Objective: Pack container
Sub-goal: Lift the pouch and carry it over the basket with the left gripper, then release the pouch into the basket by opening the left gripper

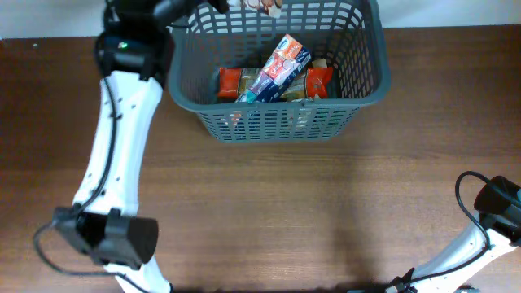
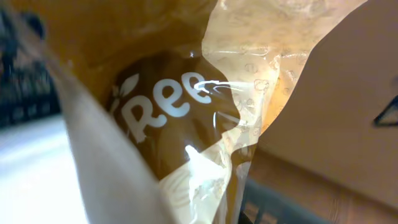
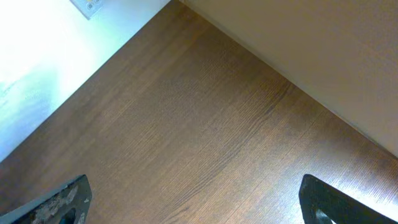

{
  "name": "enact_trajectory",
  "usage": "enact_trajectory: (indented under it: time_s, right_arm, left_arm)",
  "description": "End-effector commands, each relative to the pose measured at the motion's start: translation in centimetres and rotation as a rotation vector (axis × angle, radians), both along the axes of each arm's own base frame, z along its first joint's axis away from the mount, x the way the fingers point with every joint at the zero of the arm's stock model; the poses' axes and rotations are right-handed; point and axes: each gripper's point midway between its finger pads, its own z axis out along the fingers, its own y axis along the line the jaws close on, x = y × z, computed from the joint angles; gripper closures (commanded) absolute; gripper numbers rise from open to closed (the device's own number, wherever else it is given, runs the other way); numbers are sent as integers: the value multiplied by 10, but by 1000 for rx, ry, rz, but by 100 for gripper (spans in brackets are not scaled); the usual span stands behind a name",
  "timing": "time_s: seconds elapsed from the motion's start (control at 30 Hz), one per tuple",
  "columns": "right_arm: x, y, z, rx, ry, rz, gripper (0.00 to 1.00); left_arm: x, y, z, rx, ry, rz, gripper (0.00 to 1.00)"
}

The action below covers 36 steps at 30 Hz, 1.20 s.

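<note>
While the left hand (image 1: 232,5) hung over the far left corner of the container (image 1: 277,106), it looked clamped on a brown packet (image 2: 174,124) lettered "Ree", though the wrapper hid its fingers. The container stood at the far middle of the table (image 1: 269,212). Inside it, a blue-and-white packet (image 1: 278,69) lay slanted across two red packets (image 1: 232,81). Three in, one poised above! The right hand (image 3: 193,208) hovered near right, fingers apart, gripping nothing over bare wood. I saw no loose packets elsewhere, so I judged the packing nearly done.
</note>
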Motion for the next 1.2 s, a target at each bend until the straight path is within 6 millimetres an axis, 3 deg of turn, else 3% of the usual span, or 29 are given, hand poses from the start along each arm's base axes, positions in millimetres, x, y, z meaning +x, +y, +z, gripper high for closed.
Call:
enact_trajectory:
  time_s: [0.0,0.03,0.37,0.7,0.73,0.83,0.97,1.1,1.17]
  right_arm:
    - [-5,5,9,-6,-16,3,1]
    - [-5,5,9,-6,-16,3,1]
    - [-5,5,9,-6,-16,3,1]
    - [-5,5,9,-6,-16,3,1]
    - [-5,5,9,-6,-16,3,1]
    - [-5,5,9,-6,-16,3,1]
    - [-5,5,9,-6,-16,3,1]
    - [-5,5,9,-6,-16,3,2]
    - [-5,5,9,-6,-16,3,1]
  left_arm:
    - [30,-1,-52,54,84,35,98]
    - [35,-2,-68,62,123,29,98]
    - [46,-5,-139,124,326,25,98]
    - [45,1,-198,178,531,61,90]
    - [44,2,-199,180,539,62,82]
    - [43,2,-200,181,544,62,39]
    - [44,3,-199,179,542,64,3]
    - [40,2,-185,159,520,29,1]
    - [34,0,-166,128,496,-21,0]
